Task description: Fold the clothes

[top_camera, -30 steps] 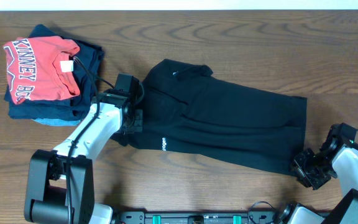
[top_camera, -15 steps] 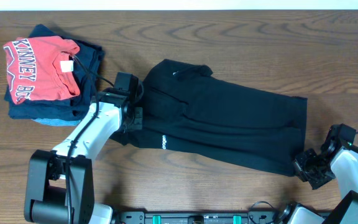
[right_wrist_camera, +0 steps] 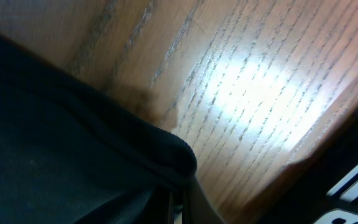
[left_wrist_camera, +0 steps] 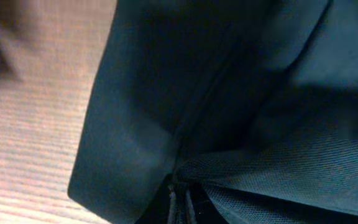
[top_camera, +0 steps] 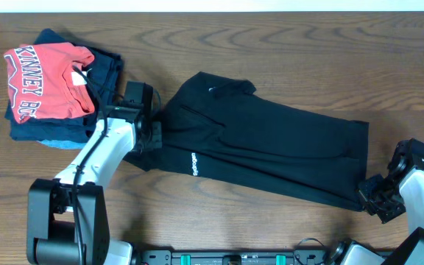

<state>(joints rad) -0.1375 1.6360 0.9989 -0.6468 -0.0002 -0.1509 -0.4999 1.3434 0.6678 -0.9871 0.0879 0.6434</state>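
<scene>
The clothes (top_camera: 271,154), a black trouser-like garment, lie spread slantwise across the table's middle, with a tiny white logo (top_camera: 193,163) near their front left edge. My left gripper (top_camera: 155,135) is shut on the garment's left edge. The left wrist view shows the black fabric (left_wrist_camera: 241,93) bunched into the closed jaws at the bottom. At the front right, my right gripper (top_camera: 366,197) is shut on the garment's lower right corner. In the right wrist view the rolled hem (right_wrist_camera: 166,152) is pinched just above the wood.
A stack of folded garments lies at the back left: a red T-shirt with white lettering (top_camera: 46,77) over a navy one (top_camera: 109,70) and a light blue one (top_camera: 57,141). The wooden table (top_camera: 308,66) extends behind the black garment; its front edge (right_wrist_camera: 328,143) is close to the right gripper.
The right gripper has closed on the garment's corner and pulled it rightward. The left gripper moved slightly up and left with its edge, so the garment lies more stretched.
</scene>
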